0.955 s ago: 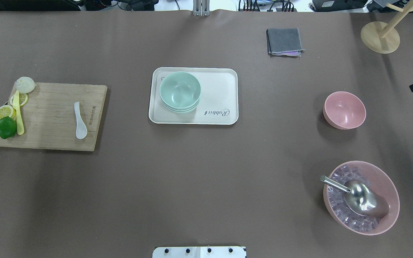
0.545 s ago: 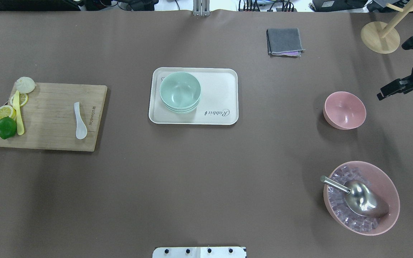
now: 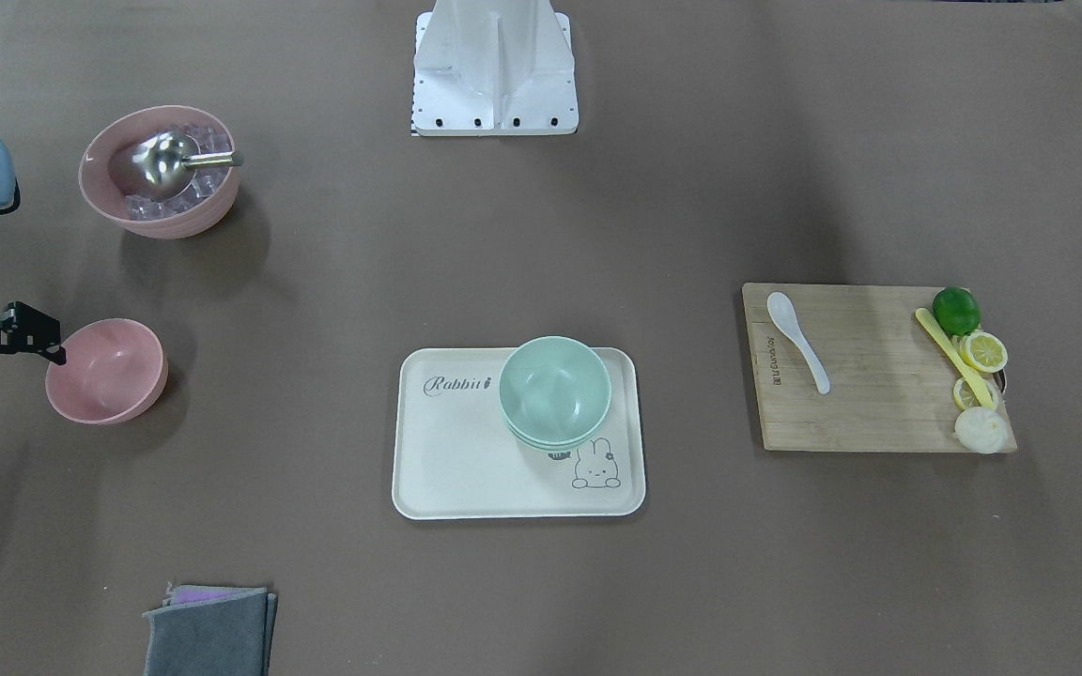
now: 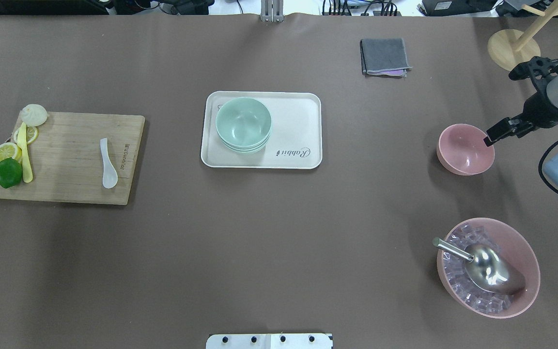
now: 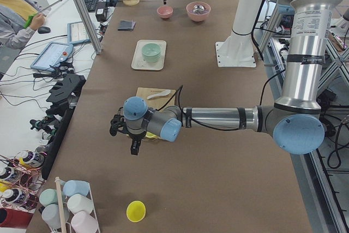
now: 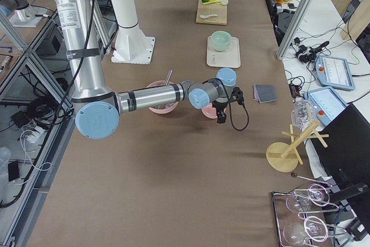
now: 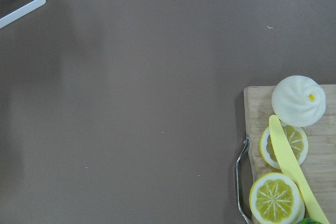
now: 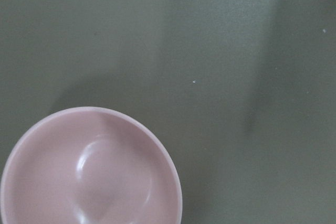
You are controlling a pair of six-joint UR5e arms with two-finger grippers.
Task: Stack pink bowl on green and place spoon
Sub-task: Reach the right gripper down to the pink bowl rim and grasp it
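The small pink bowl [image 4: 465,148] stands empty on the table at the right; it also shows in the front view [image 3: 107,370] and fills the lower left of the right wrist view [image 8: 89,171]. The green bowls [image 4: 243,123] are stacked on the white tray [image 4: 298,121] at the centre. The white spoon [image 4: 108,163] lies on the wooden cutting board [image 4: 66,189] at the left. My right gripper [image 4: 494,133] hangs just above the pink bowl's right rim, seems open, and holds nothing. My left gripper [image 5: 133,140] hovers beyond the board's outer end and holds nothing; I cannot tell whether it is open.
A large pink bowl [image 4: 526,242] with ice cubes and a metal scoop [image 4: 482,264] sits at the front right. A folded grey cloth [image 4: 384,56] and a wooden stand [image 4: 512,50] are at the back right. A lime [image 4: 8,172], lemon slices, a yellow knife and a bun lie on the board's left edge.
My right arm has come in from the right edge and moved left and down, to the pink bowl's right rim. Bowls, spoon and tray have not moved.
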